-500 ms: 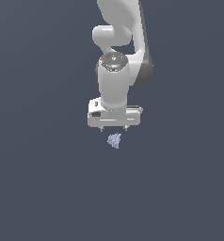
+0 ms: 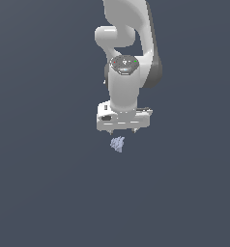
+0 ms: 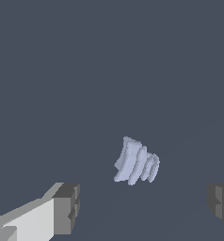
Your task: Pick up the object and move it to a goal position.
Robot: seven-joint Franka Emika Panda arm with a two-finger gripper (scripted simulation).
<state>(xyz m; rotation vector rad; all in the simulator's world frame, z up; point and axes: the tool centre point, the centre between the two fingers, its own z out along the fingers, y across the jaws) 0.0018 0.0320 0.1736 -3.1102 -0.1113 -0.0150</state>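
Wrist view showing jaws standing wide apart, object sitting between them untouched, exterior view showing arm hanging just above object

Arm cut off at exterior view's top edge. One gripper finger cropped at wrist view's edge. Fingers barely visible below gripper in exterior view. Object too small there for surface detail.

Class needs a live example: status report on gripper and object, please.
Gripper open, empty, above the object. Object lies between the fingers in the wrist view, untouched. Nothing in the way.
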